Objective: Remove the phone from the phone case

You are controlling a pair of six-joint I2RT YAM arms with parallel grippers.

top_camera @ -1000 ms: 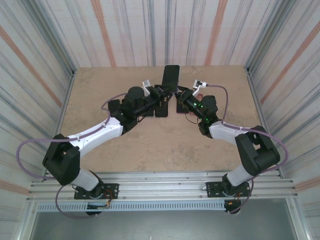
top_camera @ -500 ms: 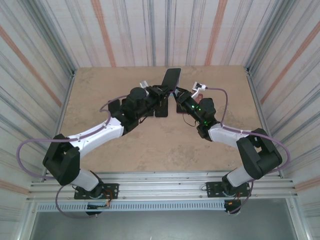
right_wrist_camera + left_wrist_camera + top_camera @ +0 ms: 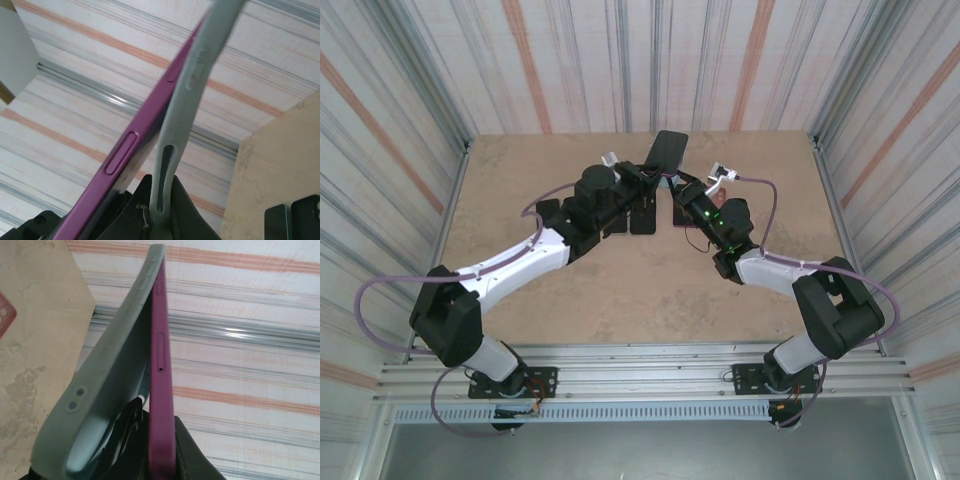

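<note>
Grey-green soft rubbery case (image 3: 117, 375) peeled off purple slim phone (image 3: 161, 365) along one long side, gaping wide at the near end, closing up toward the far tip. Both held aloft above the far middle of the tan stone-look table (image 3: 620, 290). Phone clamped by its edge in the left gripper (image 3: 155, 447); case rim pinched tight in the right gripper (image 3: 161, 210).

To finish the separation well:
- Hold the phone firm and unmoving on the left.
- Draw the case sideways and away on the right, widening the gap toward the far corner, which is seemingly not yet freed.
- Pull slow and steady, without twisting, for fear of losing the thin rim.
- Expect stretch, then a sudden release.
</note>
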